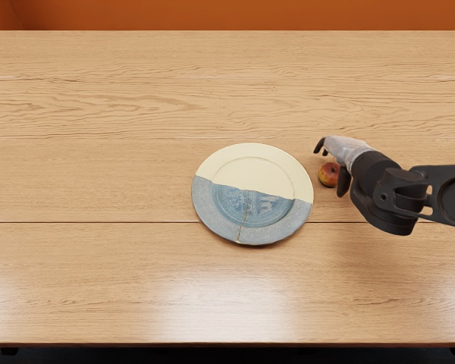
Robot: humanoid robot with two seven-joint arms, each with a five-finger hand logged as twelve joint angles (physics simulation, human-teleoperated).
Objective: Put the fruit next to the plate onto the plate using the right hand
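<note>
At three o'clock of the plate, the right hand brackets the fruit, fingers apart, not clamped.

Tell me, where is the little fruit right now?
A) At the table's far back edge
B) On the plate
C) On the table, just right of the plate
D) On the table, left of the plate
C: the fruit sits on the table just past the right rim of the plate, with the right hand close beside it.
</note>
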